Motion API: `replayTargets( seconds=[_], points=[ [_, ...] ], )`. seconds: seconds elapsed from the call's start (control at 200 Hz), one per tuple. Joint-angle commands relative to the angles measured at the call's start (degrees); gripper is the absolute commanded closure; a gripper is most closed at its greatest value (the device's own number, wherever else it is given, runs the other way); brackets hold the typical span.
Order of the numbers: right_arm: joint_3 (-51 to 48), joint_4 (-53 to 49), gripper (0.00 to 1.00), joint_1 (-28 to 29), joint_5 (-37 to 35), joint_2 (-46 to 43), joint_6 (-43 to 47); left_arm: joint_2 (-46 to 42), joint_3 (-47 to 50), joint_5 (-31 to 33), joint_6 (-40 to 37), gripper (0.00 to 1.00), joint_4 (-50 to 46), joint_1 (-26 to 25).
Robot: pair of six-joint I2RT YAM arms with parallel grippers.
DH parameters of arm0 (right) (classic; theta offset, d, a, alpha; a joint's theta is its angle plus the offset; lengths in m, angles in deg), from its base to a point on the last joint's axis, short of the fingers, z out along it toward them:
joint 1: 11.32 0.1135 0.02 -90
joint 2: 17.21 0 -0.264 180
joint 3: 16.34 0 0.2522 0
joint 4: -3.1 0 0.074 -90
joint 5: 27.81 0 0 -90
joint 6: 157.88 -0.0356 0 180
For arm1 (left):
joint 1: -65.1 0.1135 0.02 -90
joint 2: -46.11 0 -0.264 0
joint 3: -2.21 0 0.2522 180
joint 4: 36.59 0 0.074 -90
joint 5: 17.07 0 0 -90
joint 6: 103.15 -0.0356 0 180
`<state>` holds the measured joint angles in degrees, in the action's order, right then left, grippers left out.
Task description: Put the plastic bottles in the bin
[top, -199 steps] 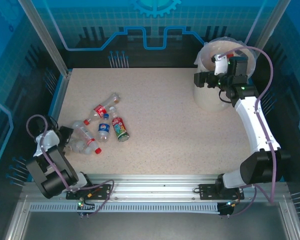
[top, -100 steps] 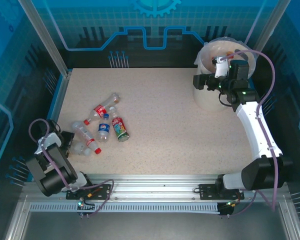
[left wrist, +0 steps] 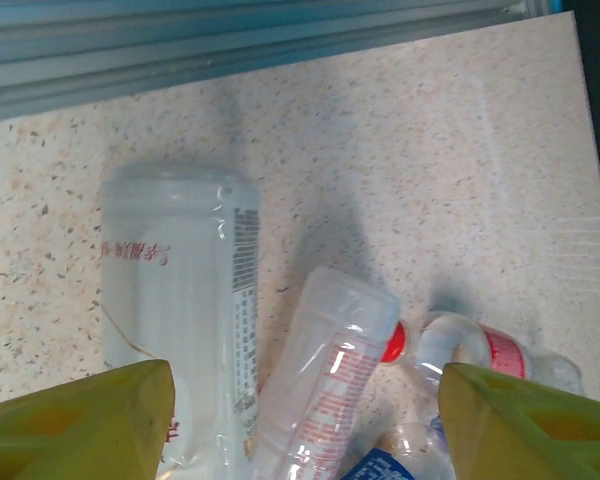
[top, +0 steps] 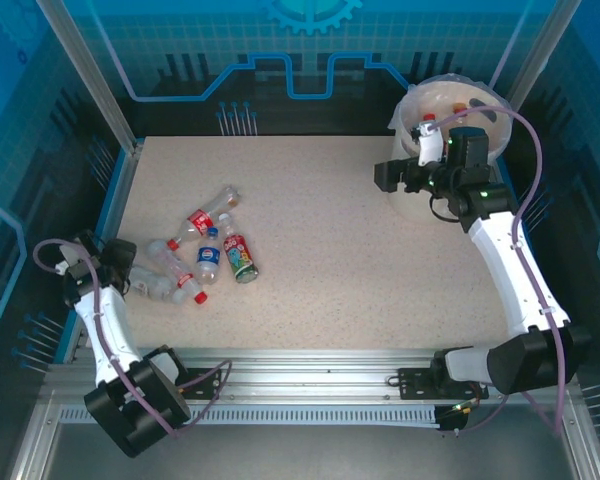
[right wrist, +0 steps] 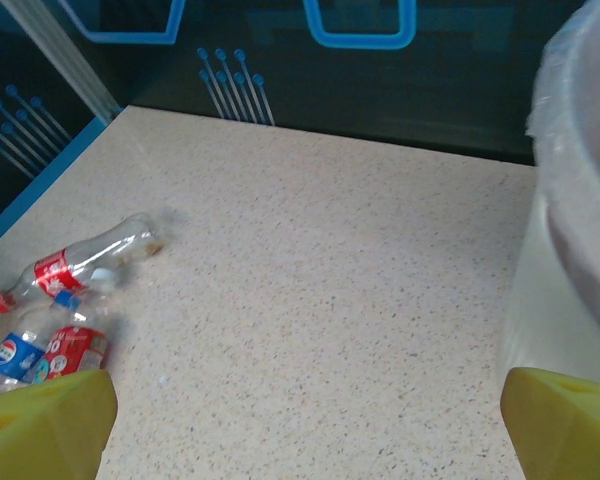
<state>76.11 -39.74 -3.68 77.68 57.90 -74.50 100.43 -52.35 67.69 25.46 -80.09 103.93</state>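
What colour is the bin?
White bin with a clear liner; the top external view shows it best.

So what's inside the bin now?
A reddish cap shows inside the bin near its far rim. The right arm covers the near side, and the bottom is hidden.

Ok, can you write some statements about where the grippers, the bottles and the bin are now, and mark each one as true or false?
1. The right gripper is open, with nothing between its fingers. True.
2. The bin lies tipped on its side. False: it stands upright at the far right corner of the table.
3. Several plastic bottles lie on the left part of the table. True.
4. The left gripper is over the bin. False: it is at the left edge of the table, right at the bottles.
5. A blue-labelled bottle lies among the others. True.
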Motion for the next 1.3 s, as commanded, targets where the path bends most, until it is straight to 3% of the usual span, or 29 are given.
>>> replayTargets(
  seconds=[0.0,0.155,0.38,0.54,0.765,0.966,1.296],
  points=[
    [-0.9,-2.1,0.01,1.0,0.1,-1.1,0.7,1.2,-0.2,1.9,-5.2,0.19,-4.8,0.1],
    [-0.8,-2.6,0.01,1.4,0.3,-1.3,0.9,8.0,-0.3,-2.2,-4.9,0.01,-1.4,1.3],
    [-1.9,-2.5,0.01,1.4,0.2,-1.5,1.2,18.0,2.1,-1.4,-0.5,0.01,6.4,1.3],
    [-1.8,-3.5,0.01,1.4,0.1,-1.4,1.8,23.5,4.0,0.8,0.3,0.04,11.7,1.3],
    [-3.2,-3.4,0.01,1.6,-0.6,-2.2,1.8,26.3,4.7,1.7,1.9,0.25,14.3,1.3],
    [-2.7,-4.0,0.01,1.5,-0.4,-2.1,1.5,22.0,5.1,2.4,2.7,0.37,13.1,1.3],
    [-1.9,-4.6,0.01,4.4,0.9,-2.2,-0.1,3.5,1.6,-1.9,2.5,0.38,3.8,0.6]
  ],
)
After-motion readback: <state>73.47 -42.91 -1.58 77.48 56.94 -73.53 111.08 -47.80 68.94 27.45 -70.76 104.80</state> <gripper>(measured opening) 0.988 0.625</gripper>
